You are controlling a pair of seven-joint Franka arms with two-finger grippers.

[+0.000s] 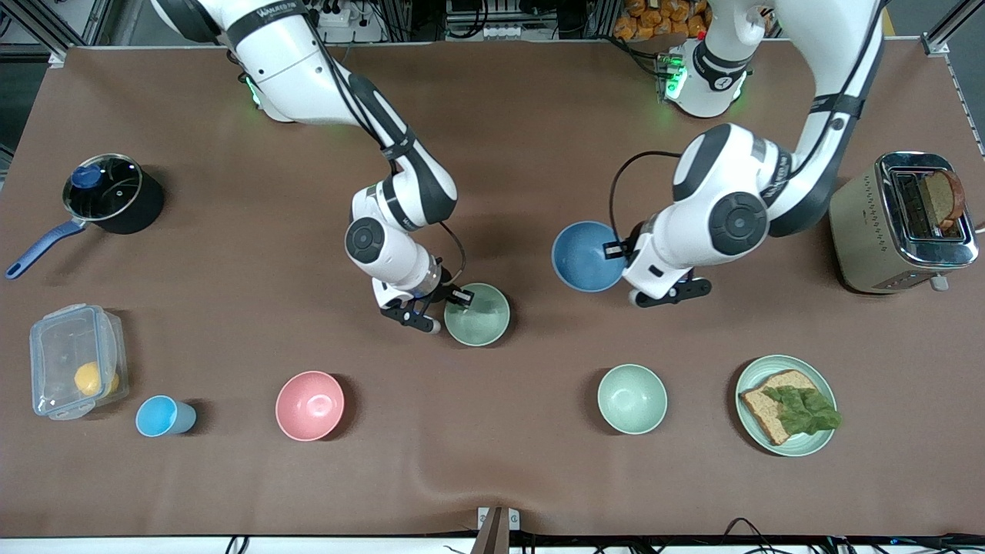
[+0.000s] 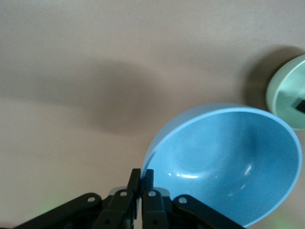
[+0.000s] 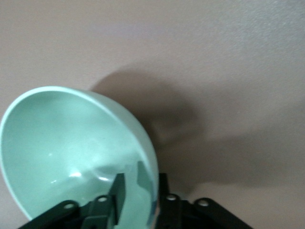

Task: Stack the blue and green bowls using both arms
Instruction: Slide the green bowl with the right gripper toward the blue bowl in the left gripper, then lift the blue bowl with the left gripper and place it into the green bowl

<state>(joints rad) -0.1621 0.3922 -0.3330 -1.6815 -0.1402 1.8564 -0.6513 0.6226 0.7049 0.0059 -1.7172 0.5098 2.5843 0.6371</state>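
Note:
The blue bowl (image 1: 586, 256) hangs tilted above the table's middle. My left gripper (image 1: 618, 252) is shut on its rim at the side toward the left arm's end. In the left wrist view the fingers (image 2: 142, 174) pinch the blue bowl's (image 2: 228, 162) rim, and its soft shadow lies well apart on the cloth. The green bowl (image 1: 477, 314) stands nearer the front camera, toward the right arm's end. My right gripper (image 1: 454, 302) is open astride its rim. In the right wrist view (image 3: 140, 183) one finger is inside the green bowl (image 3: 71, 143) and one is outside, with a gap inside.
A paler mint bowl (image 1: 632, 398), a pink bowl (image 1: 309, 405) and a small light-blue cup (image 1: 164, 416) stand near the front. A green plate (image 1: 769, 363) holds bread and lettuce. A toaster (image 1: 900, 223), a lidded pot (image 1: 111, 192) and a plastic box (image 1: 75, 371) stand at the table's ends.

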